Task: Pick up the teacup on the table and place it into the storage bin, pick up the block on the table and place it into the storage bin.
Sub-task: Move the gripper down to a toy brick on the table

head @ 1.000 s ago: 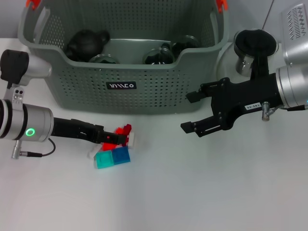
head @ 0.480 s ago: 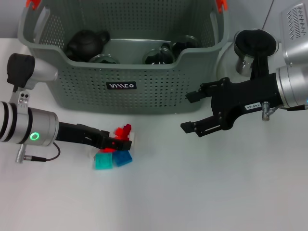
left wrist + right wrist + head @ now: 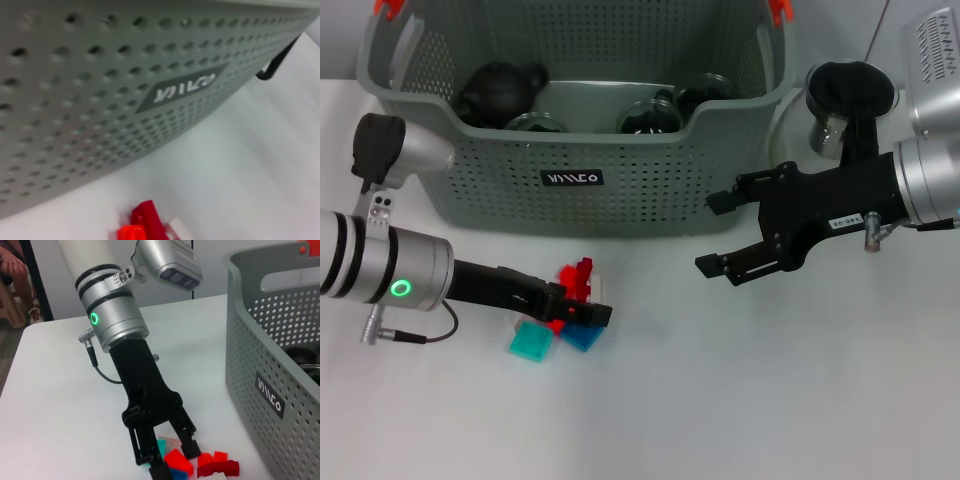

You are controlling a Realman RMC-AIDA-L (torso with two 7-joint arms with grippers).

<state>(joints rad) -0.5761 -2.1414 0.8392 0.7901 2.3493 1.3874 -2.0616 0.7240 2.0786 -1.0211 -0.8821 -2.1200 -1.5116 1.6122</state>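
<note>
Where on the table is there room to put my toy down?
The near white table is bare, below the right end effector. It is crowded by the colourful plastic blocks under the left end effector, before the grey-green perforated plastic basket.

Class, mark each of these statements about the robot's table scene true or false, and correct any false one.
1. The left hand is down among the small blocks on the table. True.
2. The storage bin is empty. False: a dark teapot and other dark dishes lie inside it.
3. The right hand holds a teacup. False: its fingers are open and hold nothing, and it hovers in front of the bin.
4. The blocks lie on the table in front of the bin, outside it. True.
5. The bin's black label faces away from the robot. False: it is on the wall facing the robot.
</note>
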